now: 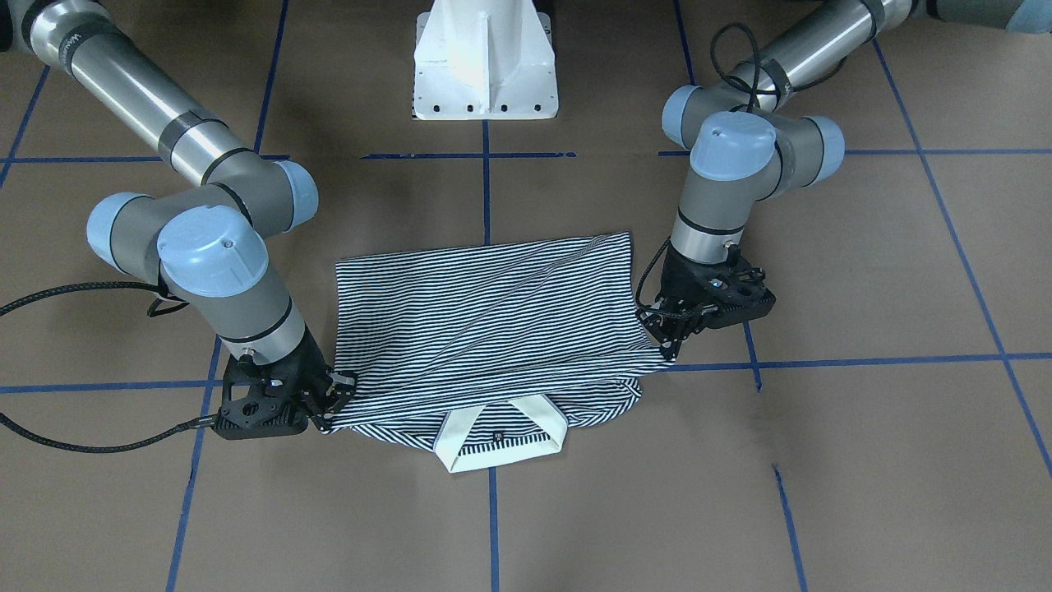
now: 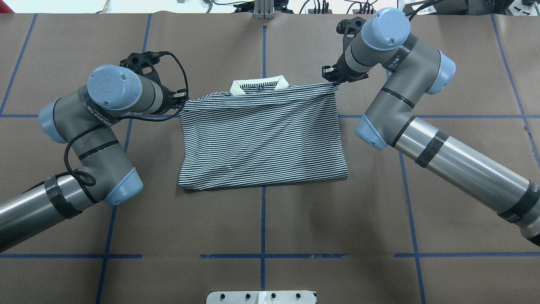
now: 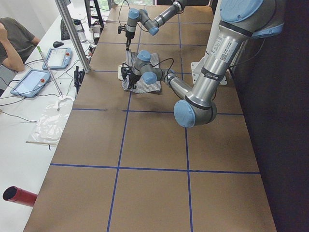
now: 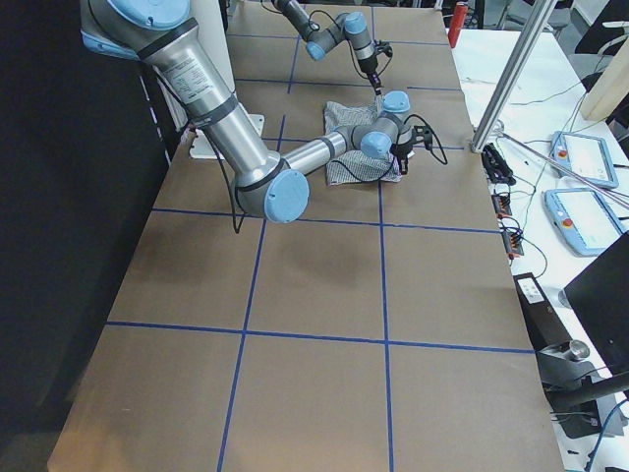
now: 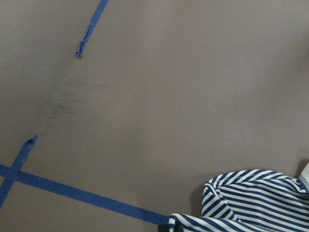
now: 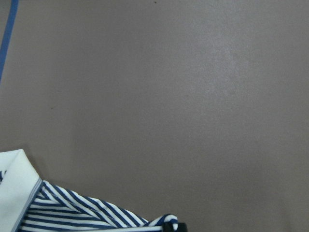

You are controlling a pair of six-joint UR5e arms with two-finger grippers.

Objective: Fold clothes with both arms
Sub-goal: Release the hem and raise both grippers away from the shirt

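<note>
The striped polo shirt (image 2: 261,139) lies folded in half on the brown table, its lower half laid up over the chest. The cream collar (image 2: 258,85) pokes out at the far edge; it also shows in the front-facing view (image 1: 501,436). My left gripper (image 2: 184,99) is shut on the folded layer's left top corner, low over the table; the front-facing view shows it on the right (image 1: 670,337). My right gripper (image 2: 333,80) is shut on the right top corner (image 1: 333,403). The top edge runs taut between them. The wrist views show mostly bare table and some of the shirt.
The white pedestal base (image 1: 485,62) stands at the robot's side of the table. Blue tape lines (image 2: 263,219) cross the brown surface. Beyond the far edge is a white bench with tablets (image 3: 34,79), cables and a seated person (image 3: 14,38).
</note>
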